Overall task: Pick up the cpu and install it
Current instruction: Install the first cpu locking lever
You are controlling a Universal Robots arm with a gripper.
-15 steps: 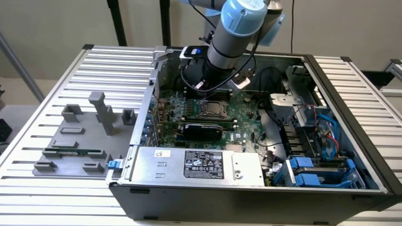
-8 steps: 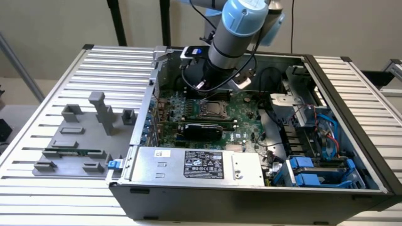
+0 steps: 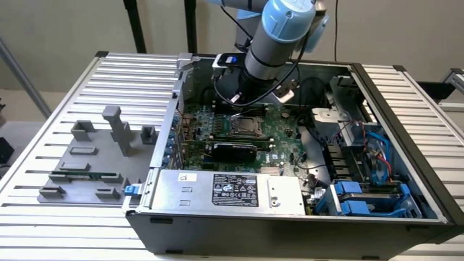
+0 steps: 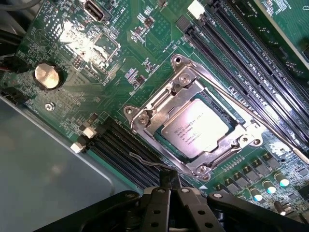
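Note:
The cpu point(image 4: 200, 129), a silvery square chip with printed text, lies flat in its socket on the green motherboard point(image 4: 120, 58). The metal socket frame point(image 4: 159, 104) lies closed around its edges. My gripper point(image 4: 170, 180) hangs just off one corner of the socket, its two black fingers pressed together and shut. A thin wire lever point(image 4: 145, 161) runs along the socket's side and passes right by the fingertips; whether they touch it I cannot tell. In the exterior view the arm point(image 3: 272, 38) reaches down into the open computer case, right above the socket point(image 3: 247, 126).
Black memory slots point(image 4: 251, 58) flank the socket, and a coin battery point(image 4: 47, 76) sits nearby. Inside the case are a black card point(image 3: 233, 148), a silver power supply point(image 3: 225, 190) and blue drive bays point(image 3: 362, 198). A grey fixture point(image 3: 87, 163) holding a green memory stick point(image 3: 83, 175) stands outside.

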